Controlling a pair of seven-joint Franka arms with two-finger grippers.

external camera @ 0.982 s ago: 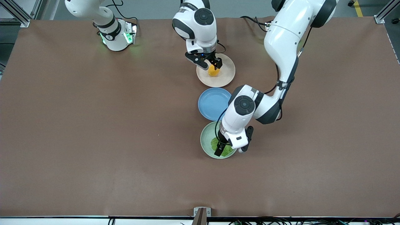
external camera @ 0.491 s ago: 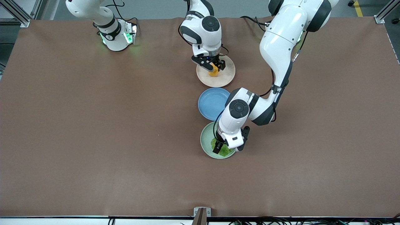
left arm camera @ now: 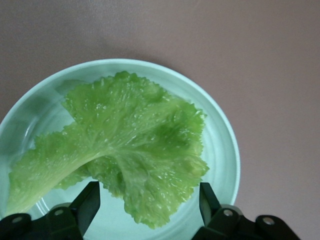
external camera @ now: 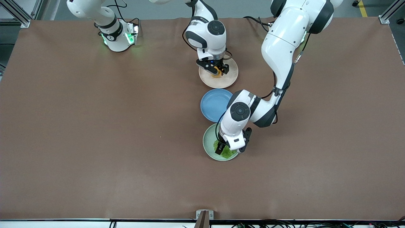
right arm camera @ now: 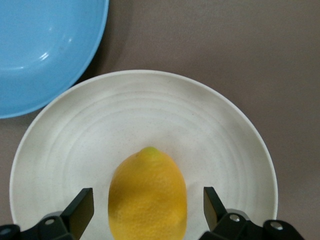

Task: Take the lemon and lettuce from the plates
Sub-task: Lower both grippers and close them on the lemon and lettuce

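A brown mat covers the table (external camera: 95,126), with grey floor and aluminium frame posts showing at the corners along the robots' edge. Three plates sit in a row running away from the front camera, and the blue plate (external camera: 216,104) in the middle serves as the landmark. The beige plate (external camera: 226,80) lies farther from the front camera than the blue plate, just beside it with a thin strip of mat between them. The mint green plate (external camera: 208,139) lies nearer to the camera than the blue plate, its rim close to the blue rim. The lemon (right arm camera: 148,197) rests on the beige plate, its pointed tip aimed toward the blue plate. The right gripper (external camera: 216,68) is down over the beige plate, spread wide, with one finger (right arm camera: 82,207) on each side of the lemon and a clear gap showing between each finger and the fruit; it grasps nothing. The lettuce (left arm camera: 125,150) lies flat on the mint green plate, covering much of its floor, its paler stem rib running toward the rim. The left gripper (external camera: 225,148) hangs low over that plate, likewise spread wide, its fingers (left arm camera: 90,202) straddling the edge of the leaf without closing on it.
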